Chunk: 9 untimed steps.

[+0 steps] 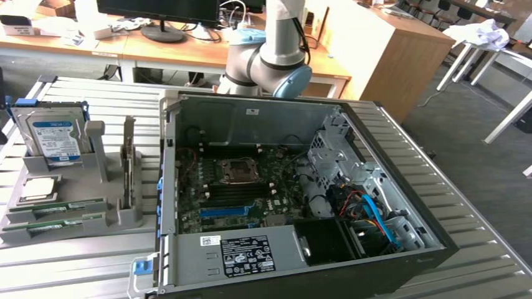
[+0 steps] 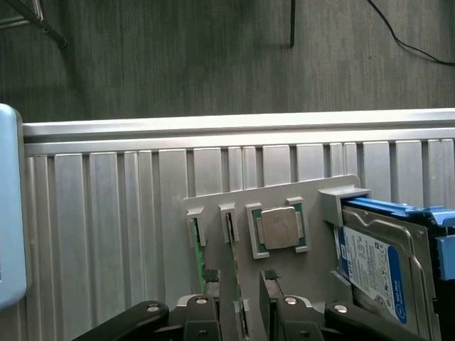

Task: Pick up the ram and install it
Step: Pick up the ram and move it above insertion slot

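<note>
Slatted metal table (image 2: 106, 213); hand (image 2: 238, 284) spread near ram (image 2: 196, 245); drive label (image 2: 373, 273) illegible.

The ram (image 1: 60, 208), thin green circuit-board stick, seated lengthwise in a grey holder (image 1: 124, 218) slot, just beside its twin (image 1: 52, 227), at the exterior view's left

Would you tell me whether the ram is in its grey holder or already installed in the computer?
In the holder: both ram sticks lie in slots of the grey holder, outside the computer.
</note>
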### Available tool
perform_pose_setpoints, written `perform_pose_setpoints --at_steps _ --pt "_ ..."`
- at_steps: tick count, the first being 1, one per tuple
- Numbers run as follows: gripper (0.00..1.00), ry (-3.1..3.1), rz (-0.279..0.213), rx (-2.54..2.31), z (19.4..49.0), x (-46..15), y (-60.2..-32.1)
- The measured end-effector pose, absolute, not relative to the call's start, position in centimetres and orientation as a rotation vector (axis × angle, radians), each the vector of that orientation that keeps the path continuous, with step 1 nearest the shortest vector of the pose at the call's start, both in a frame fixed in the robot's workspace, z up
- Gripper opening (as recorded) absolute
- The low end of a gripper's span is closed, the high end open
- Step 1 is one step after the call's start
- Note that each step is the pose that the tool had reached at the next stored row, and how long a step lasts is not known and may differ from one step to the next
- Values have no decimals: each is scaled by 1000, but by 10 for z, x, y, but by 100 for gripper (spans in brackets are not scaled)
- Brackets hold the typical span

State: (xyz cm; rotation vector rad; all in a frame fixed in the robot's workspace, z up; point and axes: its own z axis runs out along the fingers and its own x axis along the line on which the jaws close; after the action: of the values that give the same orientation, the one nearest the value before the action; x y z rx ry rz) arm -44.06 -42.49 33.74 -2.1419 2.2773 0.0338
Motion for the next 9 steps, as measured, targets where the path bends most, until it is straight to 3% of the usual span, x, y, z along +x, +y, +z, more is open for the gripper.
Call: perform_pose_setpoints --at_steps 9 --pt "36 2277 34 -2142 334 -439 -426"
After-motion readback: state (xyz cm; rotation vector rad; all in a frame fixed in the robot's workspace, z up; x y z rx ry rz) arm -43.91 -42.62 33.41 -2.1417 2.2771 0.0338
